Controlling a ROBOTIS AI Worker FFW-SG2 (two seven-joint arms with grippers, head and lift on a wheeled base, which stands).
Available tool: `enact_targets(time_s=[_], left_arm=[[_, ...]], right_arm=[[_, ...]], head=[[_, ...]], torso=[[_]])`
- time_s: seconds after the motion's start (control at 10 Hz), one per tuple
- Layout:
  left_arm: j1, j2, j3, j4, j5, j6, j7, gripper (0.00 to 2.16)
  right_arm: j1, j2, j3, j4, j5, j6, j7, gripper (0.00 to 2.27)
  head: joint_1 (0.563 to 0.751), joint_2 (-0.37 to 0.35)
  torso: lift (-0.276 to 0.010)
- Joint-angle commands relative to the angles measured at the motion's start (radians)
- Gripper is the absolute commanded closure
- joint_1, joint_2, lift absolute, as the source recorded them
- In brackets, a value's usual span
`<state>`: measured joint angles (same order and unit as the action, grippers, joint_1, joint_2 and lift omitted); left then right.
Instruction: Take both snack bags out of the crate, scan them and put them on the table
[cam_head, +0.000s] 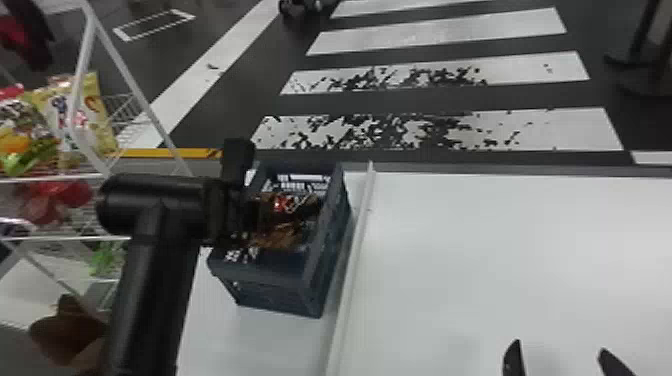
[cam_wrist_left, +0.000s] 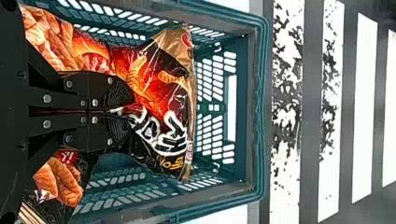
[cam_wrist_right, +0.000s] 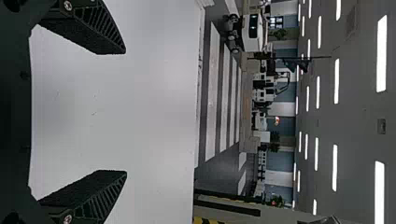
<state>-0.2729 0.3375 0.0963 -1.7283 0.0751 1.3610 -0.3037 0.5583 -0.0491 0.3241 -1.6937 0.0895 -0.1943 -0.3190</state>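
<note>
Left end effector (cam_wrist_left: 131, 111) clamped on one snack bag (cam_wrist_left: 175, 86) inside the crate (cam_wrist_left: 260, 112), left wrist view; what I take for the second bag (cam_wrist_left: 60, 179) lies near it. Walls close around, so I'd lift clear of the rim first. Head view: crate on the desk (cam_head: 500, 250), just beside a raised strip (cam_head: 351, 270); rack (cam_head: 50, 178) on my left, roomier to the right. First pick underway, I judge; scans and placements left. Right wrist view: right end effector (cam_wrist_right: 126, 112) fingers apart, over the desk.
</note>
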Motion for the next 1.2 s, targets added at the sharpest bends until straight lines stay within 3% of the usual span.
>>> enact_targets(time_s=[0.0,0.3,0.6,0.9,1.0,1.1], left_arm=[[0.015,0.000,0.028,-0.062,0.009,0.034,0.000,2.14],[0.037,0.000,0.080,-0.143,0.037,0.071,-0.002,2.14],[0.057,0.000,0.137,-0.183,0.097,0.074,-0.002,2.14],[0.057,-0.002,0.168,-0.218,0.123,0.096,-0.003,2.14],[0.052,0.000,0.201,-0.206,0.166,0.096,-0.017,2.14],[0.055,0.000,0.250,-0.174,0.241,0.096,-0.028,2.14]], right_arm=[[0.000,0.000,0.000,0.002,-0.002,0.000,0.000,0.07],[0.000,0.000,0.000,0.005,-0.002,-0.003,0.000,0.07],[0.000,0.002,0.001,0.006,-0.002,0.000,0.000,0.07],[0.000,0.003,0.007,0.006,-0.002,0.010,0.000,0.07],[0.000,0.003,0.007,0.006,-0.002,0.010,0.000,0.07],[0.000,0.003,0.007,0.006,-0.002,0.013,0.000,0.07]], head=[[0.695,0.309],[0.695,0.317],[0.695,0.324],[0.695,0.328],[0.695,0.331],[0.695,0.331]], torso=[[-0.092],[-0.092],[-0.092],[-0.092],[-0.092],[-0.092]])
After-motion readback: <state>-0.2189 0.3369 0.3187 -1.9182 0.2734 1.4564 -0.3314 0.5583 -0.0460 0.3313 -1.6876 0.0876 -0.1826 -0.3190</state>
